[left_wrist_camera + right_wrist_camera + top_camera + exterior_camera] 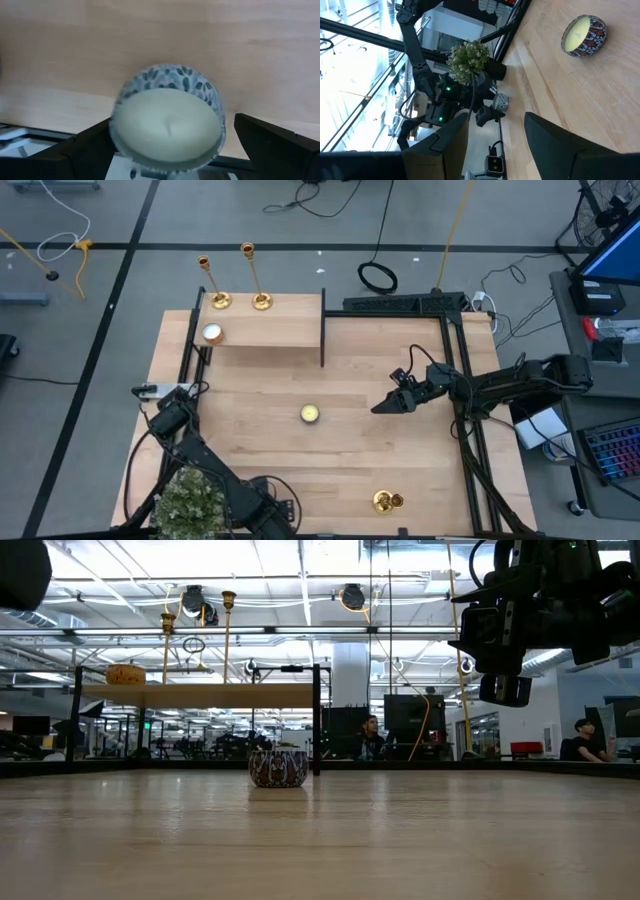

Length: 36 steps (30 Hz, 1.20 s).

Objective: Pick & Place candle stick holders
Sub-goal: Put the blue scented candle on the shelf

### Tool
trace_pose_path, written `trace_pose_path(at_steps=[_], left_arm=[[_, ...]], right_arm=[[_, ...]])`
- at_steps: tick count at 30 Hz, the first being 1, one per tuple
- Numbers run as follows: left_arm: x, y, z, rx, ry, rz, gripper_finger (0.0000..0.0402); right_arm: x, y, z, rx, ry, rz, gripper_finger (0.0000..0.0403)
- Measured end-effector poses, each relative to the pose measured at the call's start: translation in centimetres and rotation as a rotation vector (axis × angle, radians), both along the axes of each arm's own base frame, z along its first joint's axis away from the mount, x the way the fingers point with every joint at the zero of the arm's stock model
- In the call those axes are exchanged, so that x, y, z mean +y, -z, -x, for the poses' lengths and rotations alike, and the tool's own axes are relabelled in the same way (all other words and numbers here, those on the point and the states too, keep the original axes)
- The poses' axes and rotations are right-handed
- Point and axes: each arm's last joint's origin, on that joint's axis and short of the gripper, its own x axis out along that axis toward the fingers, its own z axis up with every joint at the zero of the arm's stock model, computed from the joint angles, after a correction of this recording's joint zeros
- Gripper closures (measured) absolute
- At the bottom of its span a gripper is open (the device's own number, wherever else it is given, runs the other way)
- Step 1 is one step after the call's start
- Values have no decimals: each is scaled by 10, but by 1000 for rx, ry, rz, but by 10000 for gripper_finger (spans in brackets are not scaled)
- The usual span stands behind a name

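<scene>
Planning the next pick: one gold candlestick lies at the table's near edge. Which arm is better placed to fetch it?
Probably the right. The right gripper hangs empty over mid-table, nearer the fallen candlestick. The left gripper sits at the near edge, open around a leaf-patterned candle.

— What sits mid-frame in the high view?
— A small round candle (310, 414) in a patterned tin, alone on the wooden tabletop (340, 470).
— And upper left?
— A raised wooden shelf (270, 332) carrying a white round candle (212, 333).
— Anything at the lower left edge?
— A leafy plant (188, 502). Cables (377, 276) lie on the floor beyond the tabletop.
</scene>
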Motion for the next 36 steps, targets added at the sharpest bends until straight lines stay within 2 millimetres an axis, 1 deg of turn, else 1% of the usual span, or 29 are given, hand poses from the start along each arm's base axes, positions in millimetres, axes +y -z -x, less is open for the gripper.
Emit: trace_pose_path(at_steps=[2,7,10,15,18,21,23,26,29,31,36], left_arm=[[0,3,0,-12,-6,10,5],[1,3,-1,-9,-14,-2,11],[2,3,-2,-12,-17,3,34],[2,3,-3,-19,-18,7,87],[2,2,-3,-22,-19,10,107],[4,-4,-3,-29,-23,16,107],[7,-9,-4,-36,-28,14,98],[17,-20,-5,-56,-38,-18,87],[33,-36,-8,-80,-41,-54,94],[46,-47,-13,-107,-37,-65,108],[88,-71,-28,-167,8,-83,110]], right_arm=[[0,0,0,0,0,0,211],[0,0,0,-1,0,0,211],[0,0,0,-1,0,0,211],[0,0,0,-2,0,3,211],[0,0,0,-2,0,4,211],[0,0,0,-3,0,5,211],[0,0,0,-3,0,5,211],[0,0,0,-3,0,6,211],[0,0,0,-3,0,6,211],[0,0,0,-3,-1,6,211],[0,0,0,-3,0,5,211]])
